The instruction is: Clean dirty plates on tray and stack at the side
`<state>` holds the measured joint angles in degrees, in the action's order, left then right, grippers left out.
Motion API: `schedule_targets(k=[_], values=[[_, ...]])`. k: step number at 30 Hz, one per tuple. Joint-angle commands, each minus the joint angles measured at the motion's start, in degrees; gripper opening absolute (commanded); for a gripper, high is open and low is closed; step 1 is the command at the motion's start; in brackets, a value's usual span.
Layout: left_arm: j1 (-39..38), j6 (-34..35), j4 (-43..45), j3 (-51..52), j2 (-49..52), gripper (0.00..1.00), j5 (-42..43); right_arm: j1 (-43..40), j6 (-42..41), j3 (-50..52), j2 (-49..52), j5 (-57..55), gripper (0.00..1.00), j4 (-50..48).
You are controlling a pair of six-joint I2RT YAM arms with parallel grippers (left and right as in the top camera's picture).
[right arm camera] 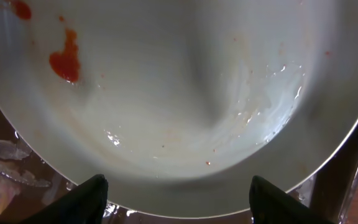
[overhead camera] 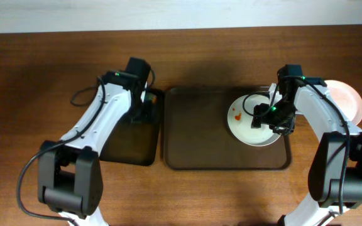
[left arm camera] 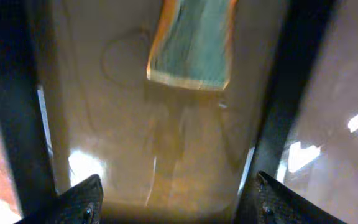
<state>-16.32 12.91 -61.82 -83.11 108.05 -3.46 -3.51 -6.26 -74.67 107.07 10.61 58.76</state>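
1. A wooden table (overhead camera: 43, 63) seen from above holds a large brown tray (overhead camera: 193, 132) at its centre, with a smaller black tray (overhead camera: 121, 144) just beside it on the left.
2. A white plate (right arm camera: 185, 93) lies flat in the right end of the brown tray, close to the right rim.
3. A red smear (right arm camera: 67, 59) sits on the plate's left part, with smaller red specks near it. The rest of the plate's surface looks wet and glossy.
4. The right gripper (right arm camera: 185, 202) hangs directly over this plate. Its two fingertips (right arm camera: 92, 199) stand wide apart with nothing clasped between them.
5. In the right wrist view the plate fills almost the whole picture. Its near rim curves across just ahead of the two fingertips. Whether the tips touch the plate cannot be told.
6. A second plate (overhead camera: 351, 97) rests on the table outside the tray, beyond its right rim, partly hidden by the right arm.
7. The left gripper (left arm camera: 178, 202) is over the far end of the black tray, well apart from both plates.
8. Its fingertips (left arm camera: 82, 202) are spread wide and hold nothing.
9. A blurred sponge (left arm camera: 191, 43), grey-green with orange edges, lies on the black tray's floor ahead of the left fingertips, not between them.
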Motion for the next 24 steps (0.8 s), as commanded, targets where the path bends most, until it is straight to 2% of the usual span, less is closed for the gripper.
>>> schedule_targets(k=[1,3,4,8,10,15,24], values=[[0.28,0.31,2.34,1.64,0.26,0.68,-1.07,0.02,0.04,-0.46,-0.52,-0.31,0.74,0.26],[0.31,0.33,7.80,3.17,0.26,0.37,-1.53,0.07,0.04,-0.46,-0.52,-0.31,0.74,0.35],[0.28,0.35,10.80,4.17,0.26,0.34,-1.25,0.07,0.04,-0.46,-0.52,-0.31,0.74,0.39],[0.28,0.37,17.57,8.22,0.26,0.39,1.05,0.04,0.04,-0.46,-0.52,-0.31,0.74,0.83],[0.33,0.37,19.39,9.92,0.26,0.47,1.09,0.04,0.04,-0.46,-0.52,-0.33,0.74,0.72],[0.33,0.33,25.44,13.38,0.35,0.56,0.55,0.07,0.04,-0.46,-0.52,-0.31,0.74,0.59],[0.33,0.33,32.72,17.84,0.76,0.55,-2.40,0.04,0.04,-0.46,-0.52,-0.31,0.74,0.76]])
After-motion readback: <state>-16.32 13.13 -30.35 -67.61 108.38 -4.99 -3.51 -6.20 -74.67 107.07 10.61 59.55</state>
